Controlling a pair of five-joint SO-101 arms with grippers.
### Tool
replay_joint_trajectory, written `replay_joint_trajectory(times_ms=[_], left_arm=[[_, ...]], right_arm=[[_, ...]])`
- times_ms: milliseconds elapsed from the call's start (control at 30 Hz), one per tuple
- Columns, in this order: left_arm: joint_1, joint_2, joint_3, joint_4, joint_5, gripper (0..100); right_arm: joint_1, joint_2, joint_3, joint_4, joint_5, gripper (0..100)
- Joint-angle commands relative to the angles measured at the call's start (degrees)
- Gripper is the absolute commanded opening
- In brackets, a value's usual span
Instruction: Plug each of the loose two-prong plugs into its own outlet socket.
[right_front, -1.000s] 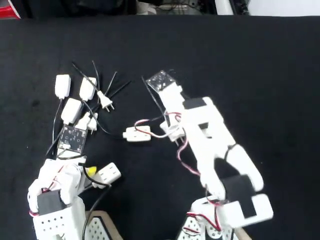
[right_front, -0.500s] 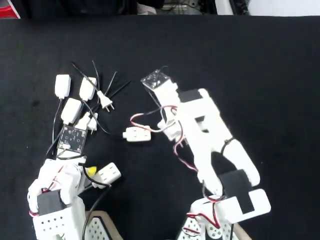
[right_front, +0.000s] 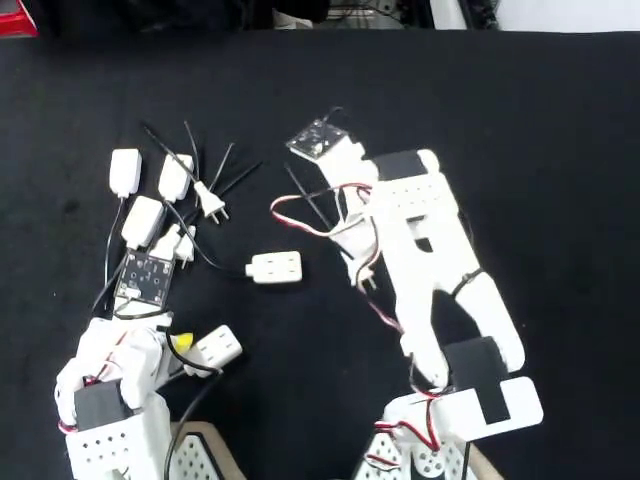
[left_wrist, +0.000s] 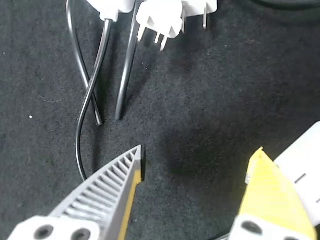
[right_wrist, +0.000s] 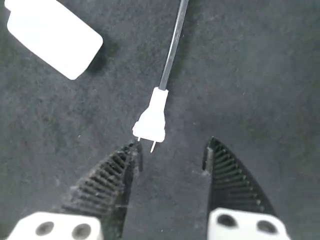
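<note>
While the left jaws stand wide open and the right jaws part open, a white plug (right_wrist: 150, 122) lies on the surface (right_front: 540, 120) by the right jaws' tips, a socket (right_front: 275, 266) at its nine o'clock.

The table (right_front: 540, 120), draped in black cloth, carries everything. Just ahead of the fingertips of the right gripper (right_wrist: 171, 150) lies a small white plug (right_wrist: 150, 122), prongs toward them and close beside one tip, its cord (right_wrist: 174, 40) running away. Farther beyond lies a white block (right_wrist: 52, 30). Ahead of the fingertips of the left gripper (left_wrist: 192, 155) lie black cables (left_wrist: 126, 75) and white plugs (left_wrist: 157, 20). A socket block (left_wrist: 305, 150) sits beside the yellow finger (left_wrist: 265, 195).
</note>
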Motion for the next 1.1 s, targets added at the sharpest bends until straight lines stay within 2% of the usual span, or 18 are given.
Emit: replay_joint_trajectory(times_ms=[0,200,967,1067], left_arm=[[0.7,0.2,-0.2,-0.7,-0.6,33],[0.7,0.2,-0.2,-0.6,-0.6,33],[0.7,0.2,-0.2,-0.6,-0.6,33],[0.7,0.2,-0.2,-0.6,-0.6,33]], right_arm=[[1.1,-0.2,2.4,-4.5,0.6,19.4],[0.8,-0.2,8.0,-8.1,3.3,19.4],[0.8,10.9,9.5,-12.9,3.0,19.4],[0.8,11.0,9.5,-13.8,3.0,13.7]])
